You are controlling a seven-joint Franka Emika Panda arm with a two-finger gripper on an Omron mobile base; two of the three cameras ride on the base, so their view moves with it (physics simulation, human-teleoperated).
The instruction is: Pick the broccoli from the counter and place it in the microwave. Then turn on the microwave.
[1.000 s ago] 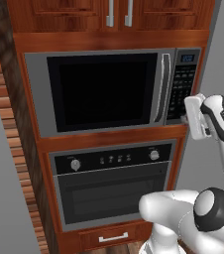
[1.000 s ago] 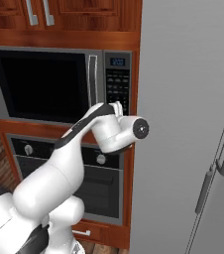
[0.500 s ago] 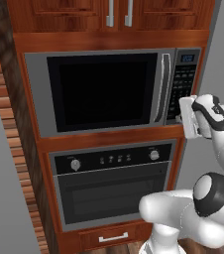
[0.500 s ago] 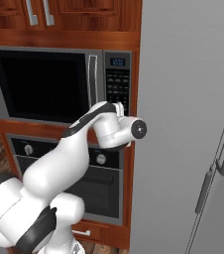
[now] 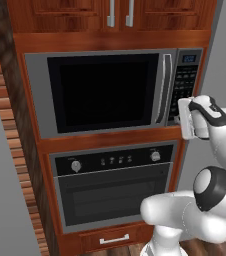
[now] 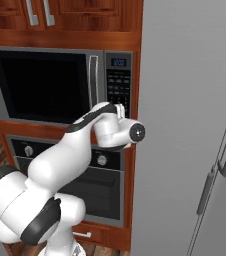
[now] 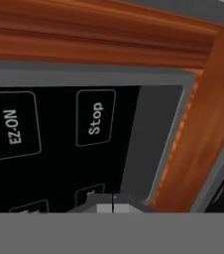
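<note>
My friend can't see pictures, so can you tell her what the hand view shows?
Very close up, the microwave's black keypad has two buttons marked "EZ-ON" and "Stop". The gripper, jaws shut, sits at the bottom just below them. Reddish-brown wood trim frames the microwave's grey edge.

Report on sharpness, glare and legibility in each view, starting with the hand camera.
Hand view: close and soft, yet the Stop button and EZ-ON button read clearly. Left base view: microwave door flat black, no glare. Right base view: even light, keypad labels too small to read.
</note>
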